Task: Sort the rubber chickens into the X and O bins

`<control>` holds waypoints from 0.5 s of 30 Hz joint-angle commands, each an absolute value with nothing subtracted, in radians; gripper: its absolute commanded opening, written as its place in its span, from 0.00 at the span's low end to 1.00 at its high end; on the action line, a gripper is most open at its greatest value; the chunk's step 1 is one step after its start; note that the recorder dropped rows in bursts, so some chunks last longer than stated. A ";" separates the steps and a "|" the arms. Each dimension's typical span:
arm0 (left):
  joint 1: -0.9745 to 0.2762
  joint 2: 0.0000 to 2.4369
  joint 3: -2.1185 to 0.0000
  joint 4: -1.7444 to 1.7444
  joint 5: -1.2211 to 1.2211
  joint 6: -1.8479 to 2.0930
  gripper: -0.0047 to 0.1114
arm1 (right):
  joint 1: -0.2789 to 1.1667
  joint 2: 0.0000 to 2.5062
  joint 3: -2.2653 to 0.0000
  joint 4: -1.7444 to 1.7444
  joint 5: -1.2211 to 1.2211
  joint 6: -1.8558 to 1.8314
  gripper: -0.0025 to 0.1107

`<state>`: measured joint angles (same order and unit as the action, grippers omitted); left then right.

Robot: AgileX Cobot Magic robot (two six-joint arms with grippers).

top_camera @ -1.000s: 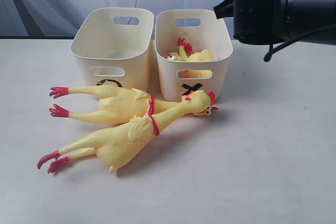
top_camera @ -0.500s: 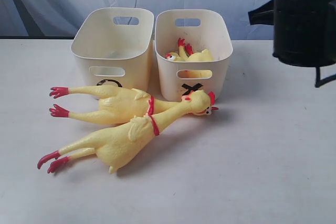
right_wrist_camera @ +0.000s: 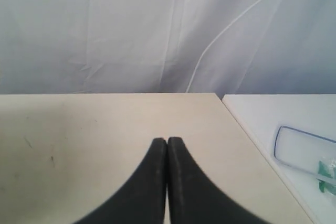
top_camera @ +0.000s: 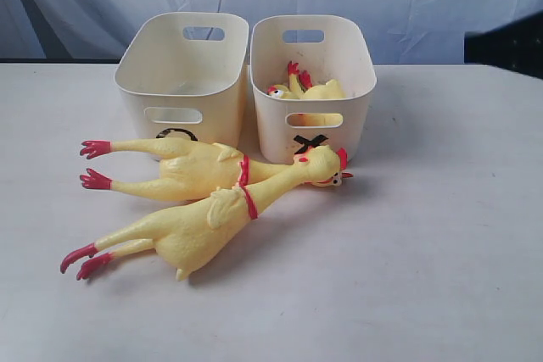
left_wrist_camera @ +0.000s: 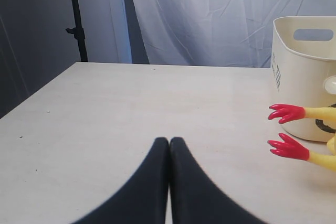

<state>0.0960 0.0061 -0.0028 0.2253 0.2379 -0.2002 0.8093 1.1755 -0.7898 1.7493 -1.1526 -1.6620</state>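
Pale tabletop [left_wrist_camera: 105,108] | left gripper [left_wrist_camera: 168,140] jaws pressed together, empty | right gripper [right_wrist_camera: 167,140] jaws pressed together, empty

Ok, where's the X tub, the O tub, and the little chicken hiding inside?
Cream-white plastic X tub [top_camera: 271,135]: exterior view, front wall.
Cream-white plastic O tub [top_camera: 219,120]: exterior view, front wall.
Small yellow rubber chicken [top_camera: 327,91]: exterior view, its body inside the X tub.

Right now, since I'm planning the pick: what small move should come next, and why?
Probably open the left end effector: it is shut, and two long chickens lie unsorted on the table, their red feet on its side, by the O bin.
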 commanded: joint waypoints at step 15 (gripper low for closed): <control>0.097 0.000 0.000 -0.136 -0.135 -0.206 0.04 | 1.149 0.812 -0.419 1.744 -1.115 -1.414 0.01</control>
<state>0.0960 0.0061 -0.0028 -0.0490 -0.0128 -0.2002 1.1170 0.8519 -0.4707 1.7512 -1.1165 -1.4739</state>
